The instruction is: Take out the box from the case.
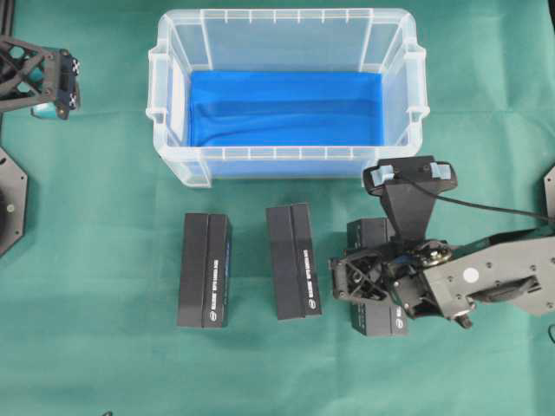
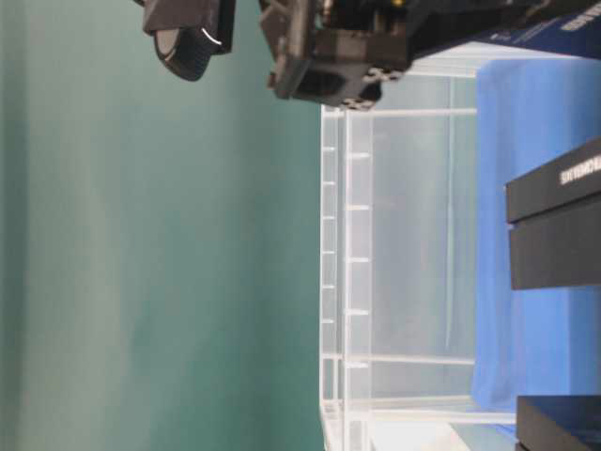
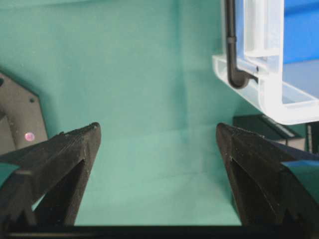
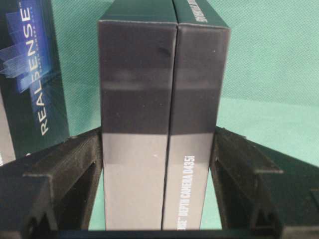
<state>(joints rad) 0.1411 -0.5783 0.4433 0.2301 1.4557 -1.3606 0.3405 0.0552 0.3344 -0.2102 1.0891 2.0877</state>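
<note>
Holding a black box between my right gripper's fingers, I have it down on the green cloth, to the right of the other two boxes. One box lies on the left and one in the middle, both in front of the case. Only a blue cloth shows inside the case. My left gripper is wide open over the green cloth, far left of the case, with nothing in it.
</note>
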